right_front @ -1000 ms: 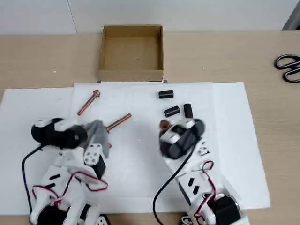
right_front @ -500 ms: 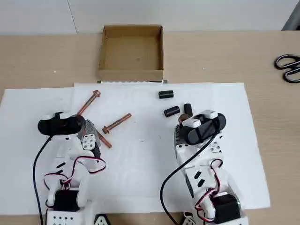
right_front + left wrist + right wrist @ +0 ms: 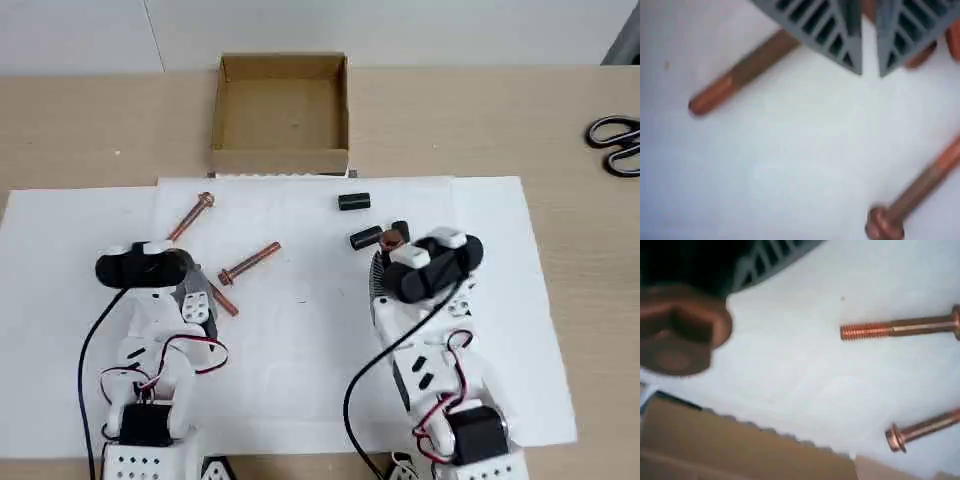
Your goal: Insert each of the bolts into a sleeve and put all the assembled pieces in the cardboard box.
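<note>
My right gripper is shut on a copper bolt; its flanged head sticks out beside the black sleeves. Two sleeves lie loose on the white paper, and a third touches the held bolt's head. My left gripper sits low over the paper with its grey fingers drawn to a narrow slit, holding nothing. A short stretch of bolt lies right at its tip. Two more bolts lie further out. The cardboard box stands behind the paper.
Scissors lie at the far right of the wooden table. The white paper sheet covers the work area, with bare paper between the two arms. In the right wrist view two bolts and the box edge appear.
My right arm carried the bolt to the right and away from me, up to the sleeves. My left arm turned a little.
</note>
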Robot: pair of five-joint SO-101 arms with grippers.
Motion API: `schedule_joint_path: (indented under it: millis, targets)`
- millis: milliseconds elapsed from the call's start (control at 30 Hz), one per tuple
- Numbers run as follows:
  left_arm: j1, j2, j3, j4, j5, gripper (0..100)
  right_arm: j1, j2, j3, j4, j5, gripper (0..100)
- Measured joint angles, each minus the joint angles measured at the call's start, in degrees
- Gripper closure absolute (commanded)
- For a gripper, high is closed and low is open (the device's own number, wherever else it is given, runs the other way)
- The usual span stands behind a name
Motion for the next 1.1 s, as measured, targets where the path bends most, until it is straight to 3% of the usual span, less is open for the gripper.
schedule_joint_path:
  millis: [167, 500, 1100]
  targets:
    - [0.0, 0.0, 0.0, 1.0, 0.0, 99, -0.1, 10.7, -3.0, -7.1, 0.0, 99.5]
    - [0.0, 0.0, 0.0, 1.0, 0.0, 99, -0.2, 47.2, -27.3, -18.3, 0.0, 99.5]
    - [0.0, 0.0, 0.0, 1.0, 0.0, 99, -0.1, 110.4, -82.5, -19.1, -0.2, 99.5]
